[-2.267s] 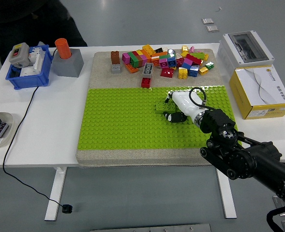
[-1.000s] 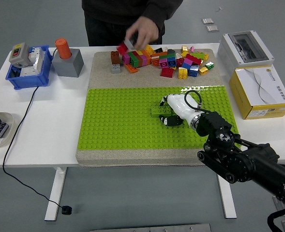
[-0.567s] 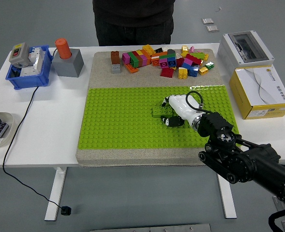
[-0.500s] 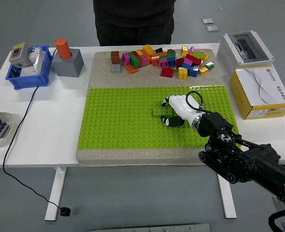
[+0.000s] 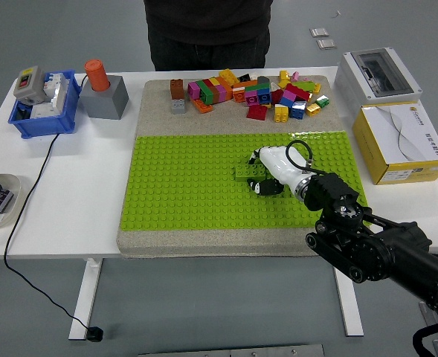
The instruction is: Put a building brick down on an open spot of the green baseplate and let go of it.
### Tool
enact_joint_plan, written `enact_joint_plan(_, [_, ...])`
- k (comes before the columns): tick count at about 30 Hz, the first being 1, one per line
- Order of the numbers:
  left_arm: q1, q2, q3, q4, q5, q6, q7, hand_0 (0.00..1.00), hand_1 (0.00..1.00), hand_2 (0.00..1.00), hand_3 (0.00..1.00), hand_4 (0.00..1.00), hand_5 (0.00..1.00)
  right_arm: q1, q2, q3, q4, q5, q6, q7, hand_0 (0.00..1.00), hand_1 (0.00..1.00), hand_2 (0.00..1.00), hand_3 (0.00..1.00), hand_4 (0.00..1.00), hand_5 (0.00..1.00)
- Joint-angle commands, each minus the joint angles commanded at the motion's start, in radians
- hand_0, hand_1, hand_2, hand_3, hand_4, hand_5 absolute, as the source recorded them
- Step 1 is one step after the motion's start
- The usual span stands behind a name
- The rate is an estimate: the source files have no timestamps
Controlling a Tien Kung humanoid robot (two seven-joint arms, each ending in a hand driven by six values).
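Observation:
A dark green building brick (image 5: 247, 173) lies low on the green baseplate (image 5: 181, 193), right of its middle. My right hand (image 5: 262, 174), white with black fingertips, reaches in from the lower right and is shut on that brick. Whether the brick touches the studs cannot be told. The left arm is out of the picture.
A heap of several coloured bricks (image 5: 256, 91) lies on the beige mat (image 5: 159, 97) behind the baseplate. A person (image 5: 207, 33) stands at the far side, hands out of sight. Blue bin (image 5: 44, 111) and grey block with orange knob (image 5: 102, 93) at left; boxes (image 5: 401, 141) at right.
The person's hand, which reached into the brick heap a second ago, has withdrawn. My right hand with the green brick has shifted slightly left and stays nearly still now.

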Motion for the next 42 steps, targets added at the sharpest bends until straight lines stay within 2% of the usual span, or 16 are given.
enact_joint_plan(17, [-0.001,-0.001,-0.004,0.0,0.001,-0.001,-0.001,0.66,0.614,0.607,0.73,0.734,0.187,-0.013,-0.015,0.023,0.034,0.02,0.011,-0.001,0.788,0.808,0.845,0.679,0.704,0.232])
enact_joint_plan(21, [0.0,-0.002,-0.005,0.0,0.002,-0.002,-0.002,0.659,0.614,0.607,0.73,0.734,0.187,-0.022,-0.03,0.033,0.073,0.045,0.025,-0.006,0.789,0.812,0.85,0.688,0.721,0.228])
enact_joint_plan(24, [0.0,-0.002,-0.006,0.0,0.002,-0.002,-0.003,0.659,0.614,0.607,0.73,0.734,0.187,-0.033,-0.054,0.049,0.127,0.049,0.031,-0.009,0.789,0.812,0.85,0.688,0.721,0.228])
enact_joint_plan(26, [0.001,-0.003,-0.008,0.0,0.003,-0.003,-0.002,0.659,0.614,0.607,0.73,0.735,0.186,-0.04,-0.071,0.054,0.163,0.026,0.021,-0.011,0.793,0.812,0.855,0.701,0.738,0.236])
enact_joint_plan(31, [0.002,-0.004,-0.012,0.0,0.006,-0.003,-0.002,0.659,0.614,0.607,0.73,0.735,0.186,-0.041,-0.09,0.021,0.202,-0.049,-0.009,-0.013,0.793,0.812,0.855,0.701,0.738,0.236])
enact_joint_plan(32, [0.002,-0.004,-0.012,0.0,0.006,-0.003,-0.002,0.659,0.614,0.608,0.729,0.734,0.186,-0.041,-0.091,0.012,0.206,-0.06,-0.013,-0.013,0.804,0.814,0.846,0.629,0.757,0.35])
enact_joint_plan(42, [0.002,-0.004,-0.016,0.0,0.01,-0.004,-0.002,0.659,0.614,0.607,0.728,0.734,0.185,-0.043,-0.095,-0.02,0.218,-0.091,-0.025,-0.015,0.8,0.814,0.848,0.614,0.748,0.372])
